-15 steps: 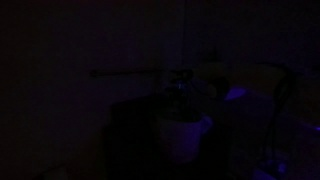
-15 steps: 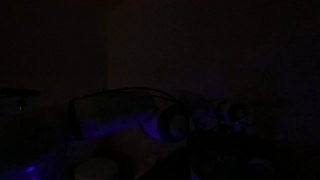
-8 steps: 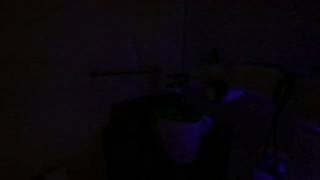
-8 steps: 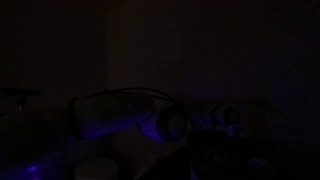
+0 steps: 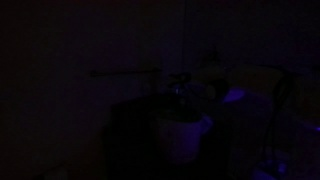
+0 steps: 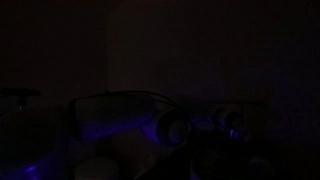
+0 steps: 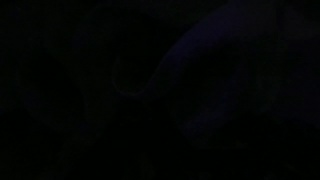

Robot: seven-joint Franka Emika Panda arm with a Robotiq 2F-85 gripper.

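V. dark: 1 pale container (image 5: 185,135), prob. below gripper (image 5: 180,96); jaws unreadable.

An unlit indoor room, too dark to tell what kind of place it is. In the exterior views, a faint blue-violet glow (image 6: 105,132) picks out only a pale rounded vessel (image 5: 186,136), a looping cable (image 5: 281,100) and parts of the robot arm.

A pale, cup-like vessel (image 5: 186,136) stands upright in the near-dark scene, its rim faintly lit, its colour and contents too dim to tell.
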